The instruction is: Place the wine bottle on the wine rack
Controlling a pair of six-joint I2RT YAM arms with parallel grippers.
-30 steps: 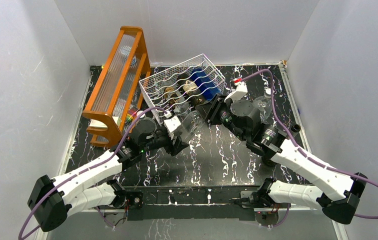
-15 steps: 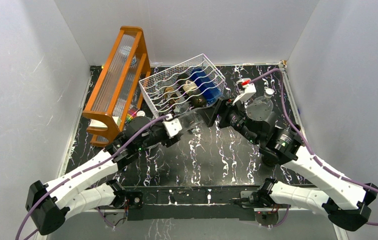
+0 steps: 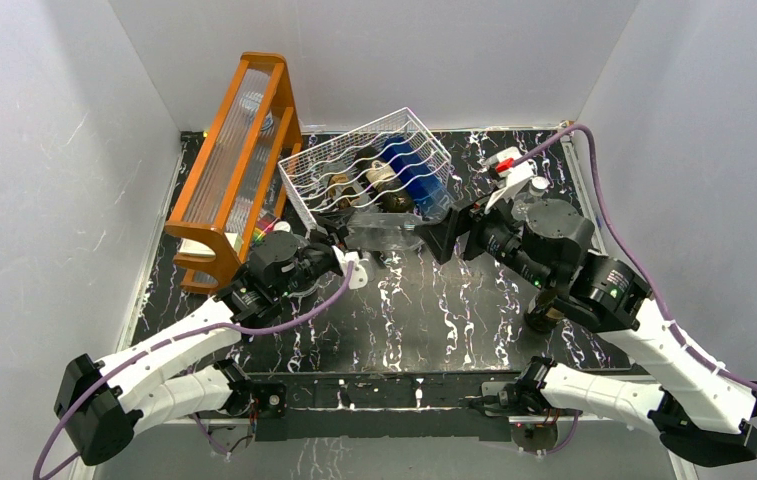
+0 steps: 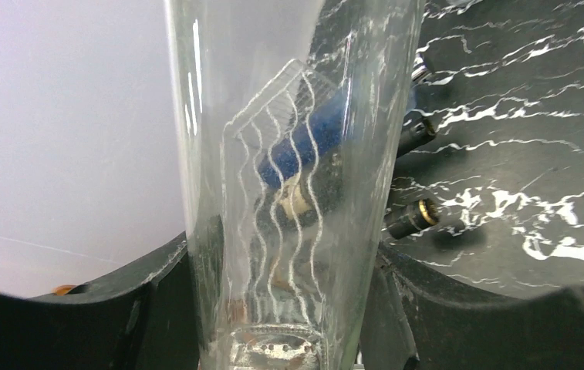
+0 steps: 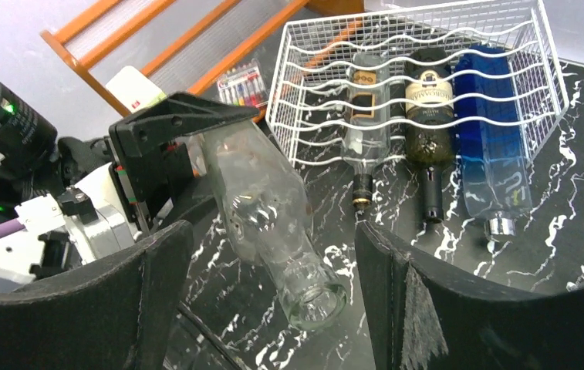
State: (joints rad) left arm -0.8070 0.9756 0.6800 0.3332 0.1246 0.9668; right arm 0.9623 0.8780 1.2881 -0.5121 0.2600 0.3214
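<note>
The left claw (image 4: 285,262) is clamped on the base end of the clear wine bottle (image 3: 386,236), with its black fingers (image 4: 126,308) pressed to either side of the glass. The bottle is held above the black marbled counter (image 3: 434,320) and lies roughly level. It is just in front of the near side of the white wire wine rack (image 3: 354,165), which sits at the counter's far edge, left of the middle. The bottle is not on the rack. Its neck runs toward the right edge, and the open mouth faces the right claw (image 3: 450,236), whose fingers (image 5: 458,308) stand wide apart. The neck lies close before them, but I cannot tell whether it reaches between them.

The overhead view gives the layout. Both arms meet mid-counter, and the orange wooden frame (image 3: 239,150) stands near the far left corner beside the rack.

The right wrist view shows what the overhead view blurs. Three bottles lie side by side in the rack with their necks poking toward the near edge: a clear labelled bottle (image 5: 366,116), a dark green bottle (image 5: 427,108) and a blue bottle (image 5: 493,146). A pack of coloured crayons or pens (image 5: 246,81) lies at the foot of the frame.

The left wrist view shows the rack's wavy wires only warped through the held glass, with three bottle necks (image 4: 412,220) beside it.
</note>
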